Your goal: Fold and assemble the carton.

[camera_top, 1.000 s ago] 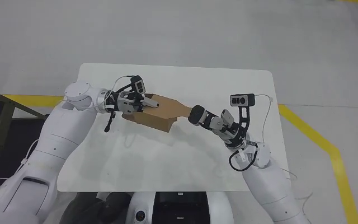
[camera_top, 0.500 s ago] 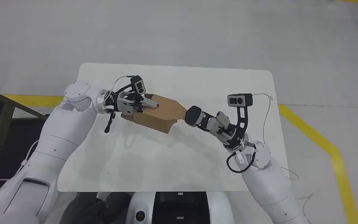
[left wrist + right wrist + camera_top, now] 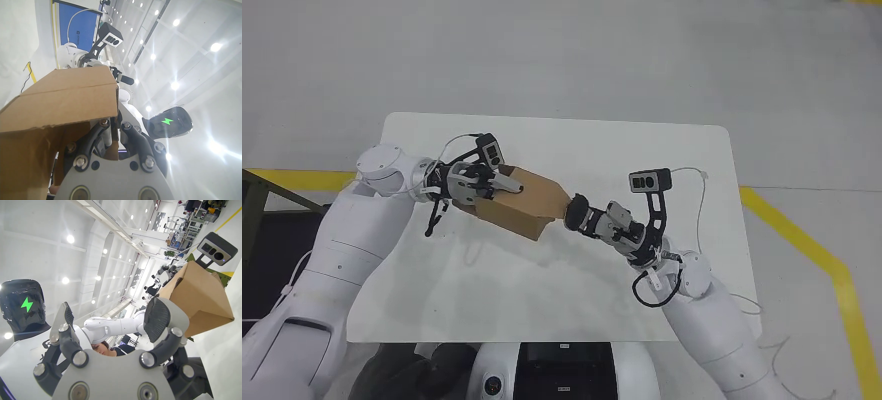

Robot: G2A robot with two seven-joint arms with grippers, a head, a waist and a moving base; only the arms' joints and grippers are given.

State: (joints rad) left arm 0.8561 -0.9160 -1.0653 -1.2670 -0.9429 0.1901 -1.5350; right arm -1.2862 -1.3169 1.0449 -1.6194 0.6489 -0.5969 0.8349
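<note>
The brown carton is held tilted above the white table, with one flap pointing at the right arm. My left gripper is at its left end, shut on a cardboard wall; in the left wrist view the gripper pinches the panel edge of the carton. My right gripper is at the carton's right end and stands open. In the right wrist view its fingers are wide apart around the gripper, and one black pad sits against the carton.
The table's right half and its near strip hold nothing but the arms. A dark frame stands off the table's left edge. Yellow floor tape runs along the right.
My right gripper has moved left above the table up to the carton's right end, and the flap there has folded inward. The left gripper has kept its hold in place.
</note>
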